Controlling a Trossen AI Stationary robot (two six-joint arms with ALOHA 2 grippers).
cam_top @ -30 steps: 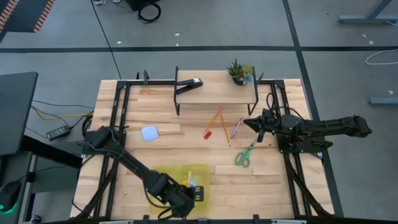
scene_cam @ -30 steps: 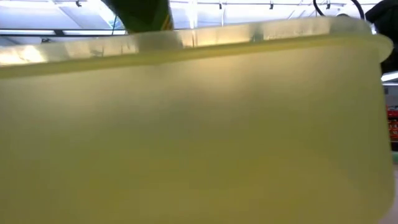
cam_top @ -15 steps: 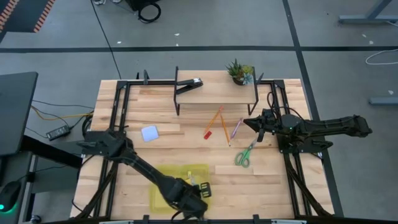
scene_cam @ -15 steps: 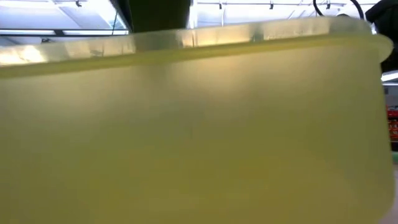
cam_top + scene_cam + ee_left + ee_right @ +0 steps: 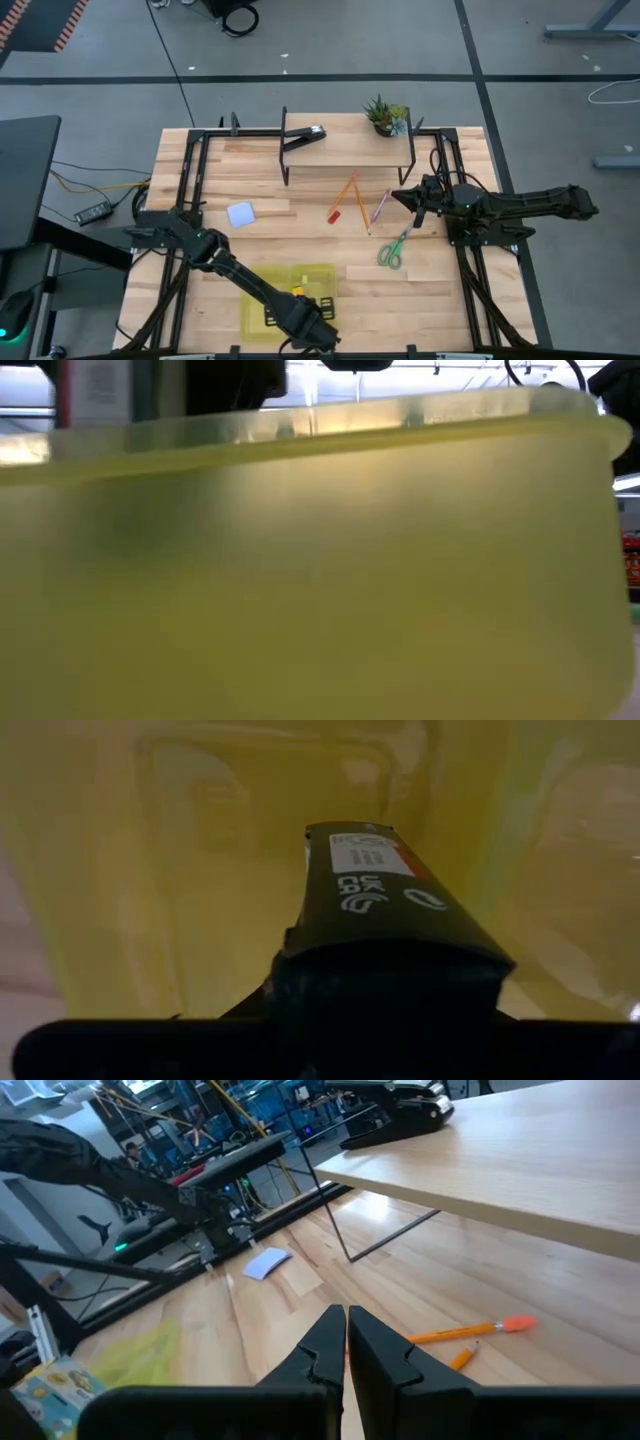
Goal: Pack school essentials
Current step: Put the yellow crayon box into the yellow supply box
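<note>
Wooden table (image 5: 420,290) carries a translucent yellow bin (image 5: 258,312) at six o'clock; left gripper (image 5: 305,312) clamps the crayon box (image 5: 385,905) inside it; right gripper (image 5: 345,1342), fingers together, waits at three o'clock near the scissors (image 5: 392,250).

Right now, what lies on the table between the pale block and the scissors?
In the high view, two orange pencils, the short red piece and the pink-purple pencil lie between the pale block and the scissors.
</note>
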